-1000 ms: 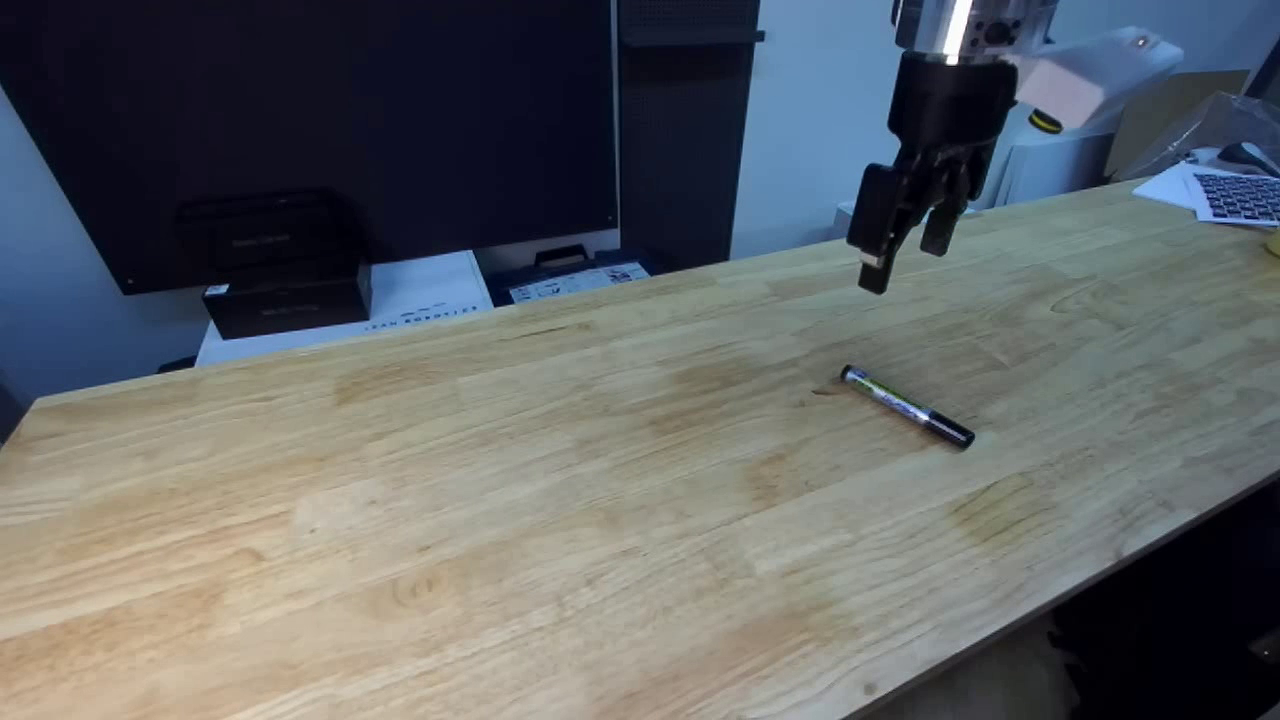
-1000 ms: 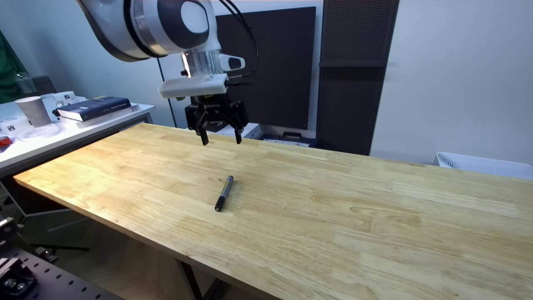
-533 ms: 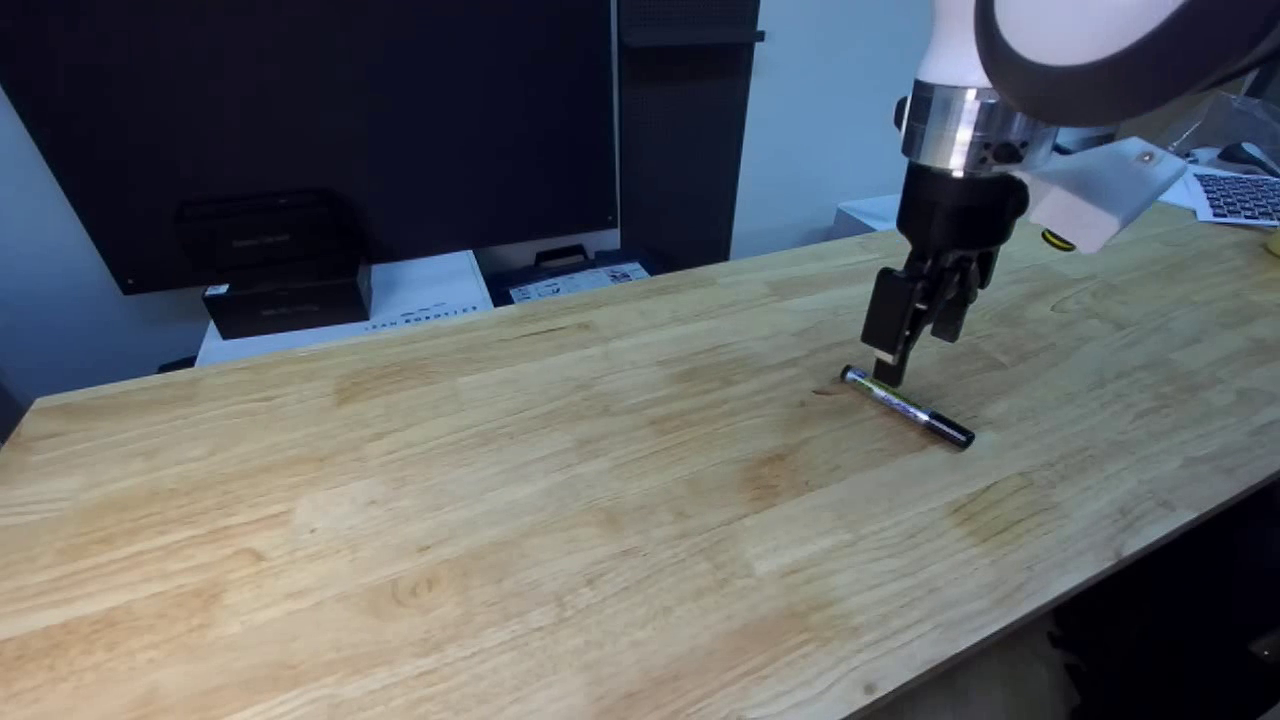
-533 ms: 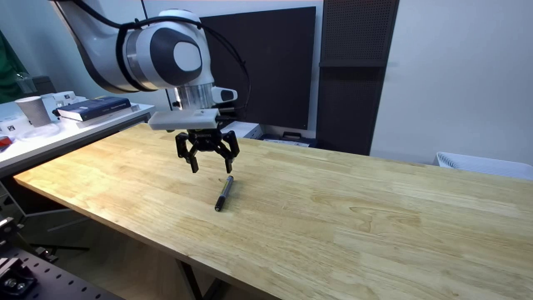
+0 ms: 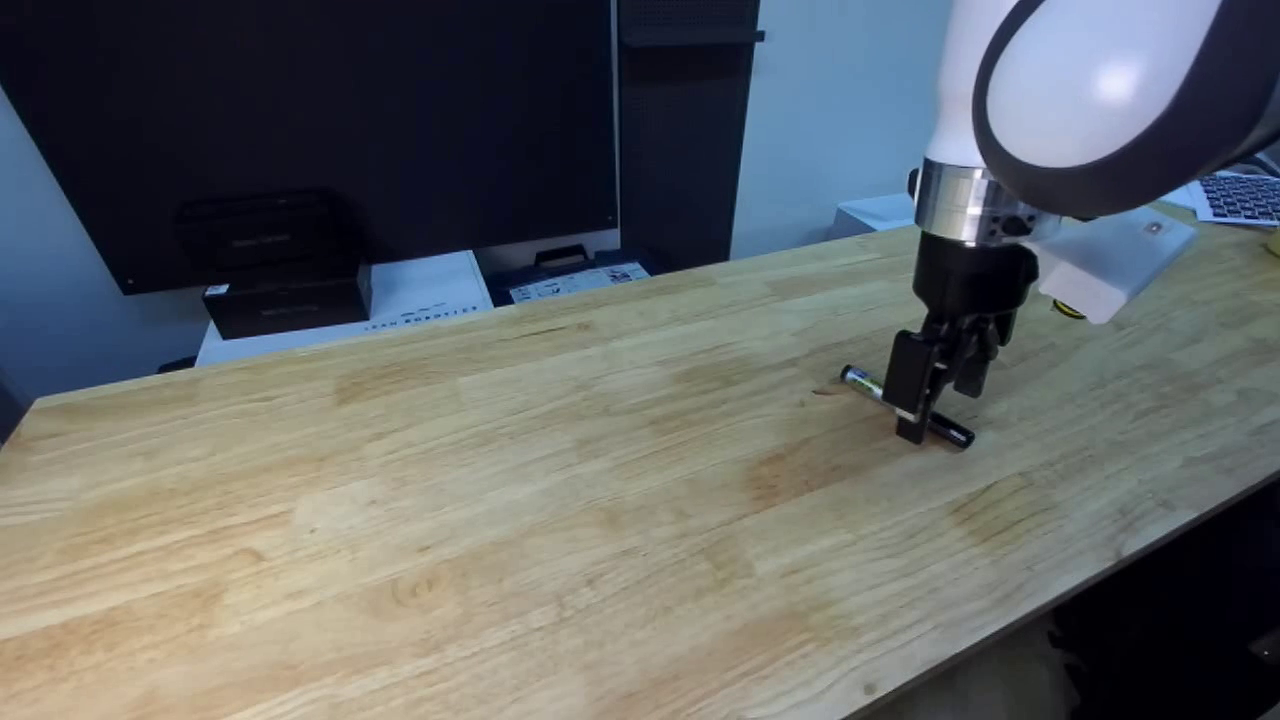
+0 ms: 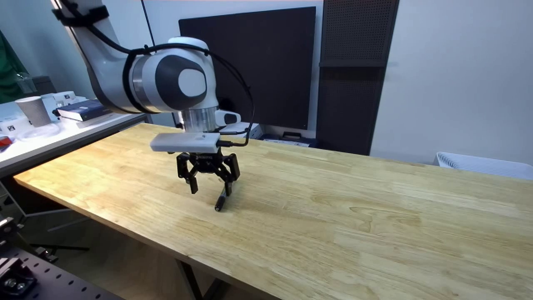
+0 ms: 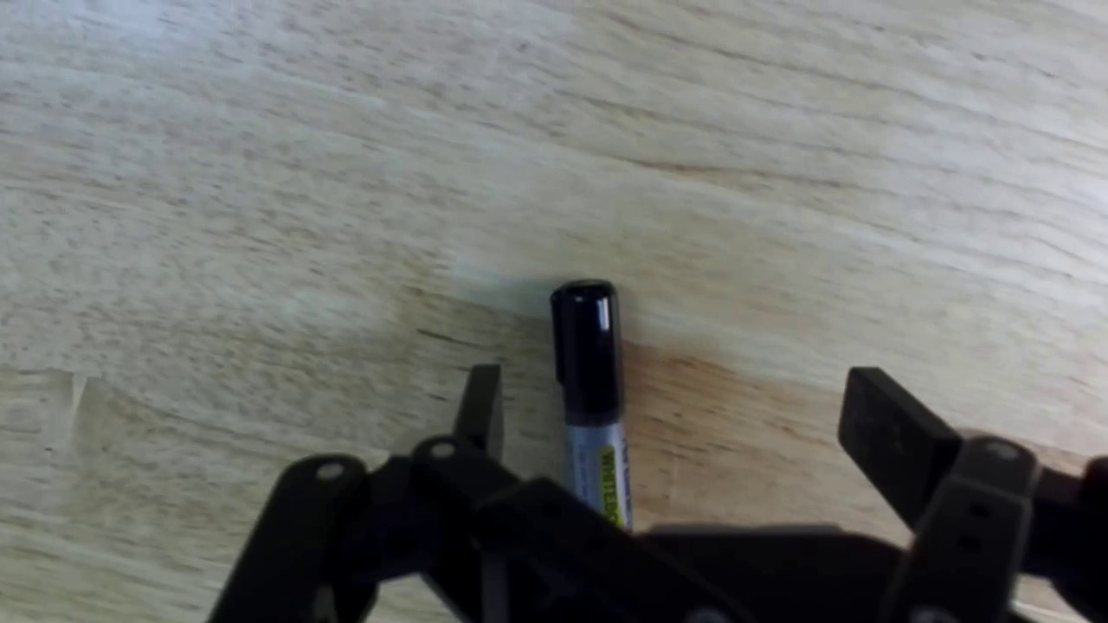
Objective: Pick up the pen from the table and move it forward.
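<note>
The pen point(image 7: 592, 355), with a black cap and a silvery-grey body with a yellow label, lies flat on the light wooden table point(image 5: 480, 520). My gripper point(image 7: 679, 407) is open and low over it. In the wrist view the pen lies between the open fingers, closer to the left one, with room on both sides. Its lower part is hidden behind the gripper. In both exterior views the gripper point(image 5: 942, 405) point(image 6: 211, 189) covers the pen's middle, while the black cap end shows point(image 5: 952, 431) point(image 6: 220, 203). I cannot tell whether the fingertips touch the table.
In an exterior view, a white side table point(image 6: 83, 133) with a grey cup point(image 6: 34, 111) and a dark book point(image 6: 85, 110) stands beyond the tabletop's end. A keyboard-like item point(image 5: 1240, 198) lies at the far right. A dark panel point(image 5: 310, 120) stands behind the table.
My gripper has come down from well above the table to the pen, and shifted along it towards the cap end. It has stayed open. The pen has not moved.
</note>
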